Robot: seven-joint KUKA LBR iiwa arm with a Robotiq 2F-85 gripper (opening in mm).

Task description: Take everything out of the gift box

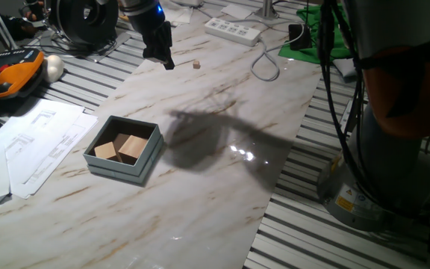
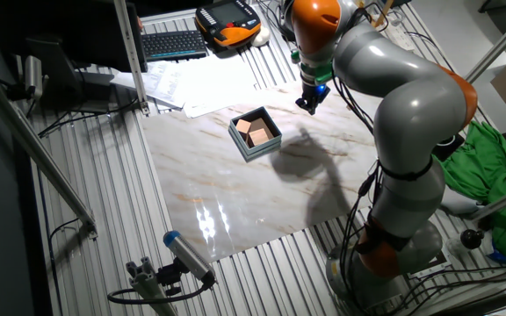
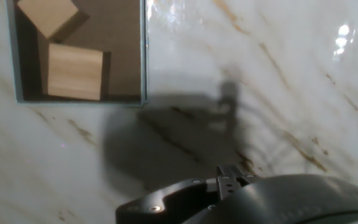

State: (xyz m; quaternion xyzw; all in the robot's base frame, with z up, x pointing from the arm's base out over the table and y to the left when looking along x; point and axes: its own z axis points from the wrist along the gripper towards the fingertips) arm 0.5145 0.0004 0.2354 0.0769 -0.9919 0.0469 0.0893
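Currently the shallow square grey-blue cardboard gift box (image 1: 123, 151) with the brown inside sits on the white marble-patterned desk (image 1: 222, 187), near the desk's edge by the white paper sheets (image 1: 39, 146). Two light-tan wooden blocks lie inside it: one block (image 3: 74, 71) flat against a wall, the other block (image 3: 47, 15) rotated and partly cut off by the hand view's frame edge; they are close together, and contact between them is not resolvable. No multicoloured cube shows in any view. Black two-finger gripper (image 1: 159, 52) hangs high above the desk, well apart from the box, off to one side of it. Fingers' state: cannot tell, since they are small and dark in both fixed views and the hand view shows only the grey housing at the bottom. Arm shadow falls on the marble just beside the box. A tiny tan cube (image 1: 197, 65) rests on the desk far from the box, near the white power strip (image 1: 234, 30). Orange-and-black teach pendant (image 1: 10, 75) lies off the desk on the slatted surface. Green cloth (image 2: 495, 167) lies beside the robot base.
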